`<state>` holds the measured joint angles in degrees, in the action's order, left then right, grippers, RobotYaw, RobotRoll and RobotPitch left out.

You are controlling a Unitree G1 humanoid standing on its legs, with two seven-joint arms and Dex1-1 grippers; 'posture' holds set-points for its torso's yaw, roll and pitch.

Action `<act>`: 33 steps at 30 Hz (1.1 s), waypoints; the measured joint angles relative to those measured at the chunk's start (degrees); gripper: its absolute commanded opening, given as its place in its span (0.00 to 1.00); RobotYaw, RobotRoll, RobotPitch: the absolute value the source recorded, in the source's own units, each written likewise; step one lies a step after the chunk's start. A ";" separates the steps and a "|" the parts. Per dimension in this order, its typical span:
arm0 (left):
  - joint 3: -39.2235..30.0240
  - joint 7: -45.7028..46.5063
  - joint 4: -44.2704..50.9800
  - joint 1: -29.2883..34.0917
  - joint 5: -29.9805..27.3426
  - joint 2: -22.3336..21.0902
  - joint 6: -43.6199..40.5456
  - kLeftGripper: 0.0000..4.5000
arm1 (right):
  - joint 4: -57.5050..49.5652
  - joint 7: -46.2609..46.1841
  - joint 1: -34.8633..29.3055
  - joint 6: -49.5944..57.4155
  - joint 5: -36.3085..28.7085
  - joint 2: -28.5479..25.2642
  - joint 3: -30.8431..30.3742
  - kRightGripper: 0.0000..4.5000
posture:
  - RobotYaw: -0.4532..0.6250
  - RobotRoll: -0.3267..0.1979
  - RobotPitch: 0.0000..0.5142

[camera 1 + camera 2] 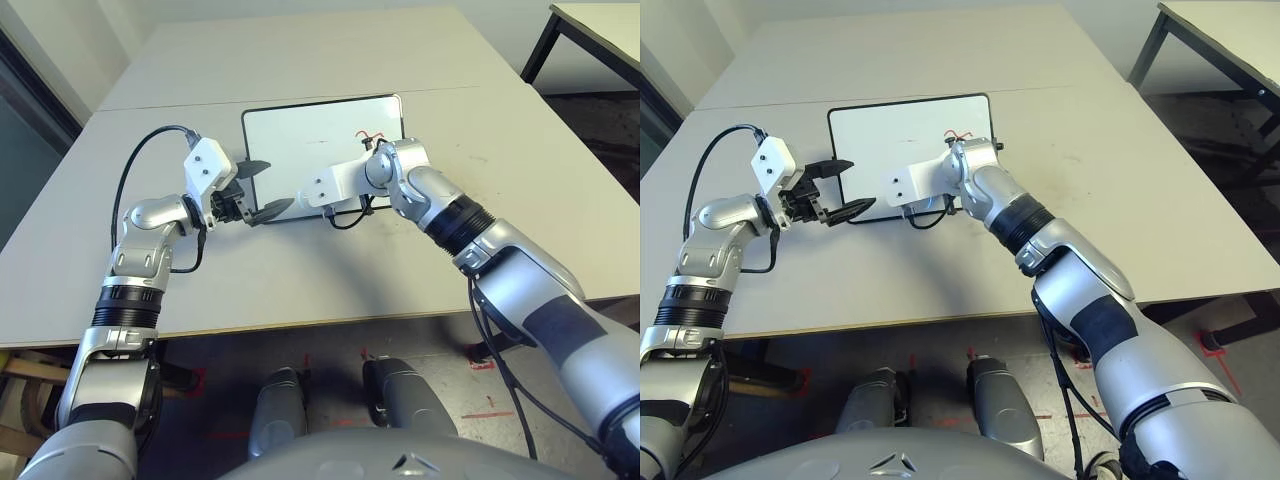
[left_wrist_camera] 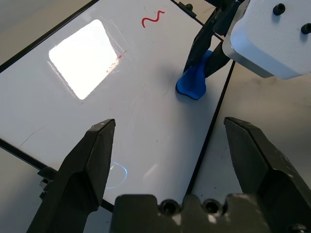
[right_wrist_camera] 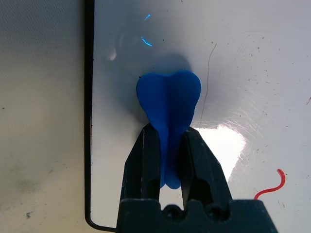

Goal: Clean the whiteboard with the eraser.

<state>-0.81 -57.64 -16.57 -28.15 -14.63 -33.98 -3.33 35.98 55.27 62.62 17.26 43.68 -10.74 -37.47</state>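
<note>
R hand [image 3: 169, 128], w/ 2 black fingers, is closed on a blue eraser [image 3: 168, 97], gripping its narrow part; the broad end sticks out past the fingertips. Eraser is over the whiteboard [image 1: 300, 140], nr the board's edge closest to the robot; can't tell if it's touching the surface. L hand [image 1: 279, 186] is wide open w/ nothing btwn its fingers, at the board's L side, fingers reaching over that edge; can't tell if they touch it. Board is white w/ thin black frame & rounded corners. Marks on it: red squiggle [image 3: 274, 187] toward the board's R side, thin blue marks [image 3: 146, 41] toward its L end, nr the robot-side edge, plus faint scratches & a bright glare patch [image 3: 223, 145]. Board lies flat on a pale counter [image 1: 200, 280], which extends past it on all sides. Well apart, beyond the board's R side, is another pale table [image 1: 610, 30]
</note>
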 measured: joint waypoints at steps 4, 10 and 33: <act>0.00 0.00 0.02 0.00 0.00 0.01 0.00 1.00 | -0.07 0.08 -0.07 -0.84 -0.01 -0.94 -0.29 0.08 | 0.35 0.62 0.13; -0.01 0.01 0.00 0.00 0.01 0.03 0.00 1.00 | 0.17 0.21 0.21 -2.41 0.07 -4.58 -0.57 0.08 | 0.34 0.62 0.13; -0.05 -0.02 -0.09 -0.14 0.04 0.10 0.04 1.00 | -0.04 1.16 0.17 -1.31 0.63 -7.02 -0.02 0.08 | 0.34 0.62 0.14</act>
<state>-0.85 -57.66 -16.66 -28.29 -14.60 -33.88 -3.29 35.94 56.43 62.79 15.95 44.31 -17.76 -37.49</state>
